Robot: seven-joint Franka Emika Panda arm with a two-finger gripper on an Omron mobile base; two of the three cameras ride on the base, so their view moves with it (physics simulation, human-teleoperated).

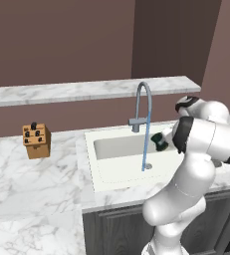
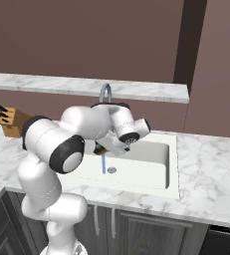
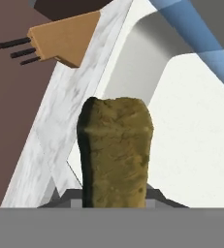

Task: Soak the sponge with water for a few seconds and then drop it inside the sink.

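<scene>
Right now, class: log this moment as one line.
tool: shut on sponge | water: running, beside sponge | sink: below

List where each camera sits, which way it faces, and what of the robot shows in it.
Left base view: behind the arm to its left, looking forward and down at the sink, tap and water; the arm rises lower right, holding the sponge.
Right base view: behind to its right; the arm rises lower left.
Hand view: along the fingers, shut on the sponge, toward the sink.
Both base views share the sink, tap, water and knife block.
</scene>
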